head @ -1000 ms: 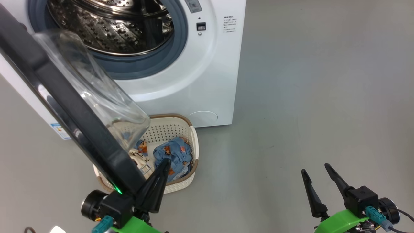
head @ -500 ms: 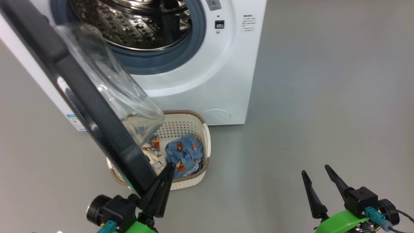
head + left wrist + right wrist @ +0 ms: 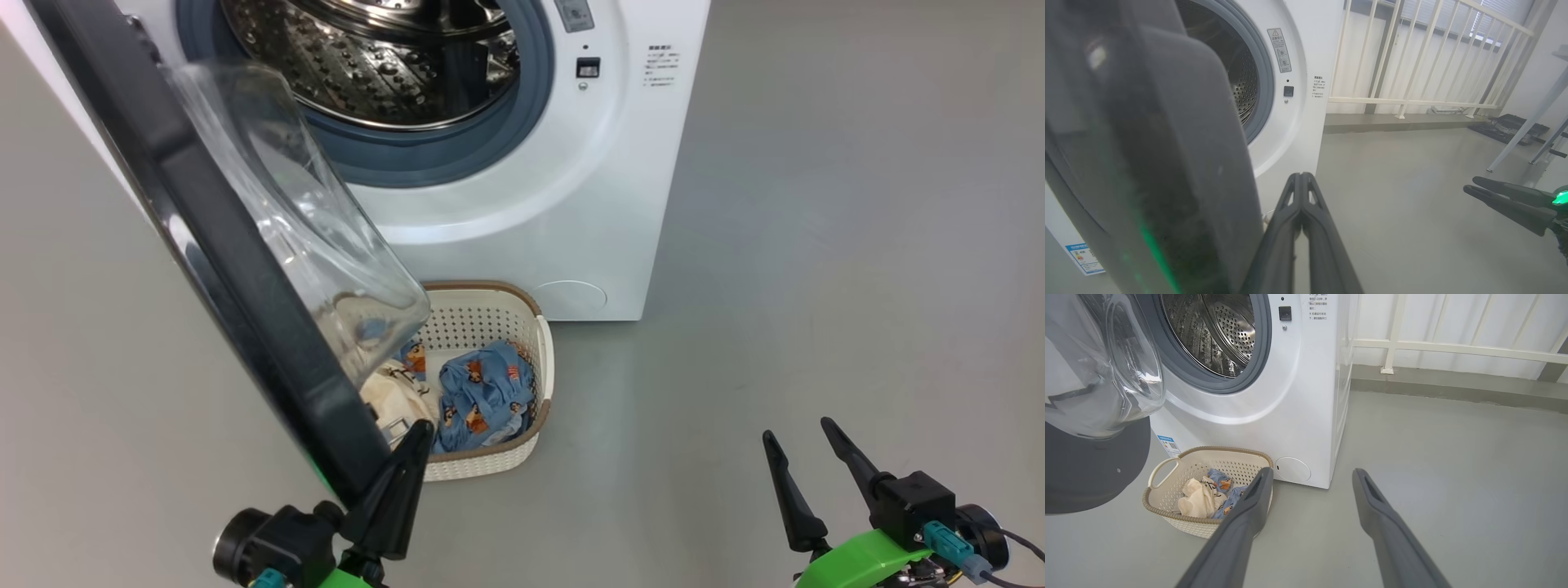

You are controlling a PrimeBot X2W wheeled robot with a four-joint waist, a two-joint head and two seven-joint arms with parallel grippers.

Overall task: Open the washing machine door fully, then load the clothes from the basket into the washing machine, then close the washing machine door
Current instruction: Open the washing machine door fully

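Observation:
The washing machine [image 3: 571, 204] stands with its steel drum [image 3: 384, 73] exposed. The washing machine door [image 3: 237, 302] hangs open to the left, its black rim slanting across the head view with the glass bowl [image 3: 310, 237] bulging right. My left gripper [image 3: 415, 437] is shut with nothing between its fingers, lying against the rim's lower end. Below the door sits the basket [image 3: 482, 467], holding the clothes: a blue bear-print piece [image 3: 482, 396] and a cream one [image 3: 392, 396]. My right gripper [image 3: 797, 430] is open and empty, over the floor at lower right.
Grey floor spreads right of the machine. A white railing [image 3: 1412, 61] runs behind it, and table legs [image 3: 1527, 126] and a dark case [image 3: 1506, 124] stand far right. In the right wrist view the basket [image 3: 1208, 449] lies left of my open fingers [image 3: 1249, 514].
The head camera has turned, so machine and basket sit further right. Against them, the door's lower end stands further left, swung wider, the left gripper staying beside it. The right gripper is unchanged.

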